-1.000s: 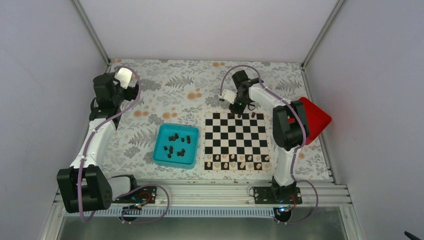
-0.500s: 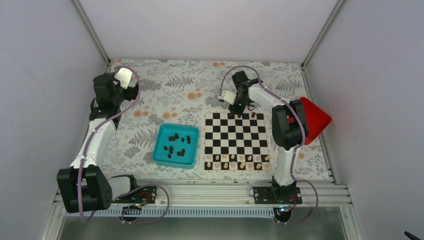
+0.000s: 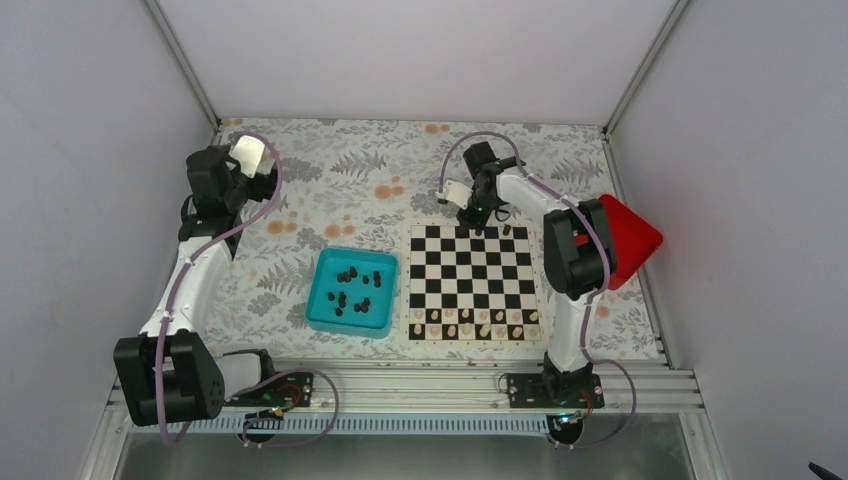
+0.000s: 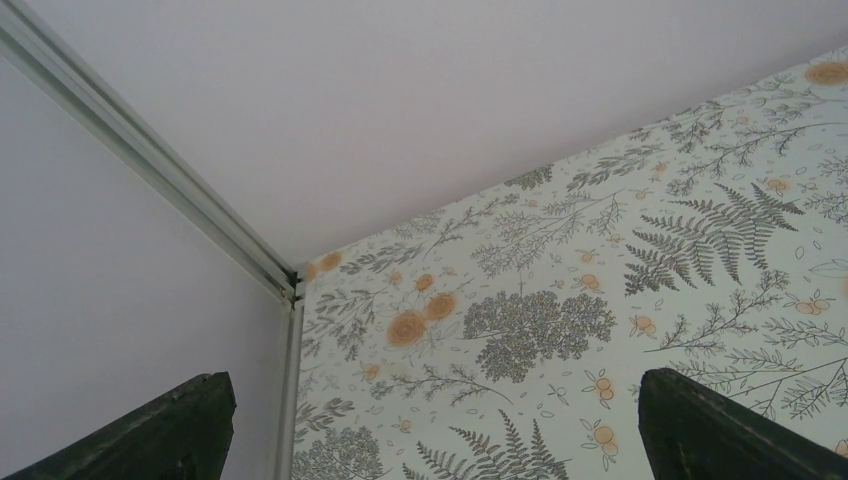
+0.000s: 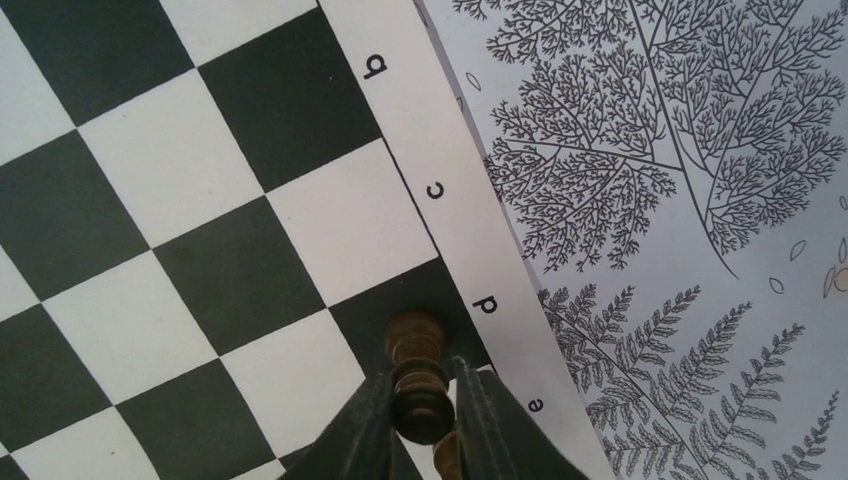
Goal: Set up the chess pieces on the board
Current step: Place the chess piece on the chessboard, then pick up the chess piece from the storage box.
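Note:
My right gripper is at the far edge of the board, opening around a dark chess piece. In the right wrist view my right gripper is letting go of the piece, upright on the dark edge square by the letter d. Another dark piece stands on the far row. Several dark chess pieces lie in the teal tray. My left gripper is open and empty near the far left corner. In the left wrist view the left gripper shows the floral table cover between its fingers.
Pale chess pieces fill the board's two near rows. A red box stands right of the board, behind the right arm. White walls enclose the table at the back and sides, with a metal corner post near my left gripper.

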Tool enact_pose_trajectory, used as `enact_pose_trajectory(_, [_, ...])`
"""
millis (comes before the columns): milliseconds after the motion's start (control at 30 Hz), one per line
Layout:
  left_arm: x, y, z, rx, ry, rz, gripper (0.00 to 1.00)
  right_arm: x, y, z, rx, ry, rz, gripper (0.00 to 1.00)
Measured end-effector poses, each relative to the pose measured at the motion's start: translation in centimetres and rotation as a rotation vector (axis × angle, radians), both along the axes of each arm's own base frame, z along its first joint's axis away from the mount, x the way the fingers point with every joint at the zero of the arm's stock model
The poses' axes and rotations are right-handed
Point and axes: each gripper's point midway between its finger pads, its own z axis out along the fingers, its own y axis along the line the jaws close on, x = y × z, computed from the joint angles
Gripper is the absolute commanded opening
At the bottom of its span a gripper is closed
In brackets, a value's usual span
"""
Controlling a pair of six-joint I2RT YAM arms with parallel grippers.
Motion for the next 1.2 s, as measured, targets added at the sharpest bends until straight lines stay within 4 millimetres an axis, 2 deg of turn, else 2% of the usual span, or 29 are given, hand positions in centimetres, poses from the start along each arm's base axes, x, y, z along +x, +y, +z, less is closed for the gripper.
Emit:
enact_pose_trajectory(167, [0.0,0.0,0.0,0.000,0.000,0.000,1.00,-0.1,0.0,0.0,-0.003,0.003,0.003,0.36])
enact_pose_trajectory(467, [0.0,0.0,0.0,0.000,0.000,0.000,1.00,-0.4,-0.2,0.1,-0.008,0.017,0.002,0.42])
enact_pose_trajectory(600, [0.0,0.0,0.0,0.000,0.000,0.000,1.00,0.2,0.2,2.2,0.002,-0.011,0.003,0.43])
enact_pose_trajectory(700, [0.0,0.0,0.0,0.000,0.000,0.000,1.00,1.3,1.4,5.5,0.021,-0.084,0.017,0.44])
enact_pose_trajectory(800, [0.0,0.0,0.0,0.000,0.000,0.000,1.00,1.5,4.3,9.2,0.043,-0.175,0.067,0.44])
enact_pose_trajectory(900, [0.0,0.0,0.0,0.000,0.000,0.000,1.00,-0.3,8.8,11.4,0.065,-0.227,0.152,0.44])
enact_pose_trajectory(967, [0.0,0.0,0.0,0.000,0.000,0.000,1.00,-2.5,12.3,11.9,0.080,-0.239,0.228,0.44])
enact_pose_trajectory(1033, [0.0,0.0,0.0,0.000,0.000,0.000,1.00,-5.7,15.8,11.9,0.088,-0.232,0.314,0.44])
enact_pose_trajectory(1133, [0.0,0.0,0.0,0.000,0.000,0.000,1.00,-10.2,19.9,11.3,0.093,-0.214,0.427,0.44])
enact_pose_trajectory(1200, [0.0,0.0,0.0,0.000,0.000,0.000,1.00,-12.8,21.9,10.5,0.090,-0.192,0.490,0.44])
